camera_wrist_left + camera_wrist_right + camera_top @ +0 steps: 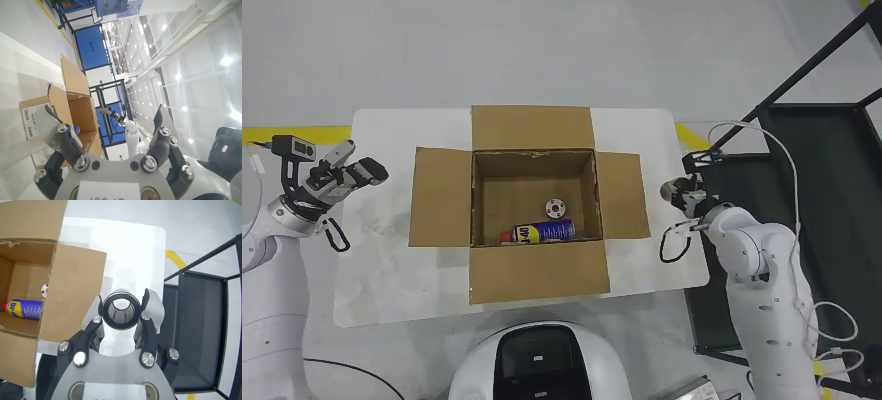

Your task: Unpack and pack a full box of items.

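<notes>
Where the white rectangular table [382, 270] bears the open brown cardboard box [532, 275], I note a blue spray can [542, 232] lying on its side on the box floor. Left gripper [357, 162], over the table's left edge: spread wide, empty. Right gripper [121, 303], just right of the box: clamped on a short hollow steel cylinder [121, 292]. Small round metal flange [556, 208] lies beside the can.

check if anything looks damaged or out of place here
The brown cardboard box has ragged, torn edges along its rim and flap folds. The blue spray can lies on its side inside. Nothing spilled.
</notes>
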`<action>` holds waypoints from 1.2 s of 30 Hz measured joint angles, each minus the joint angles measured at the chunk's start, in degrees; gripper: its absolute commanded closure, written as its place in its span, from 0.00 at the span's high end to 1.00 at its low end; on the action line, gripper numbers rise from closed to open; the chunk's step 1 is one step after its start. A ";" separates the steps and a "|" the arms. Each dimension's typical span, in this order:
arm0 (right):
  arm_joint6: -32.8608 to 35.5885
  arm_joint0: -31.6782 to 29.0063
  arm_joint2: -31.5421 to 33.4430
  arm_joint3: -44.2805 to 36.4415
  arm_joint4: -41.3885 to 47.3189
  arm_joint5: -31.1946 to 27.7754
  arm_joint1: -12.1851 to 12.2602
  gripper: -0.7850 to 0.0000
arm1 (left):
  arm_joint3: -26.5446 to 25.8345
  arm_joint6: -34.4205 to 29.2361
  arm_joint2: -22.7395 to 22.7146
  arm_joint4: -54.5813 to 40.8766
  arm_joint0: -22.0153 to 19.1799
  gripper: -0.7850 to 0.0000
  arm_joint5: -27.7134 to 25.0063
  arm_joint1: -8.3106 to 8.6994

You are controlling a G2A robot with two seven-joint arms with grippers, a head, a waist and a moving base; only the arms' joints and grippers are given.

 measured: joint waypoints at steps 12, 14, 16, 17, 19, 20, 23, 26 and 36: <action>-4.25 10.68 -5.83 19.93 -1.26 0.59 -0.03 0.00 | 0.00 0.00 0.00 0.00 0.00 1.00 0.00 0.00; -5.51 12.91 -7.25 23.62 -1.58 0.78 -0.14 0.00 | 0.00 0.00 0.00 0.00 0.00 1.00 0.00 0.00; -6.52 14.72 -8.25 26.64 -1.86 1.29 -0.24 0.00 | 0.00 0.00 0.00 0.00 0.00 1.00 0.00 0.00; -7.31 15.85 -8.82 28.52 -1.81 1.74 -0.33 0.00 | 0.00 0.00 0.00 0.00 0.00 1.00 0.00 0.00; -8.53 17.34 -9.54 31.23 -1.99 2.66 -0.44 0.00 | 0.00 0.00 0.00 0.00 0.00 1.00 0.00 0.00; -9.31 18.26 -10.03 32.97 -2.17 3.33 -0.53 0.00 | 0.00 0.00 0.00 0.00 0.00 1.00 0.00 0.00; -11.03 20.40 -11.09 37.26 -2.04 4.90 -0.77 0.00 | 0.00 0.00 0.00 0.00 0.00 1.00 0.00 0.00; -12.12 22.59 -11.67 41.55 0.36 6.65 -1.14 0.00 | 0.00 0.00 0.00 0.00 0.00 1.00 0.00 0.00; -14.62 26.85 -14.27 49.01 1.45 10.09 -1.80 1.00 | 0.00 0.00 0.00 0.00 0.00 1.00 0.00 0.00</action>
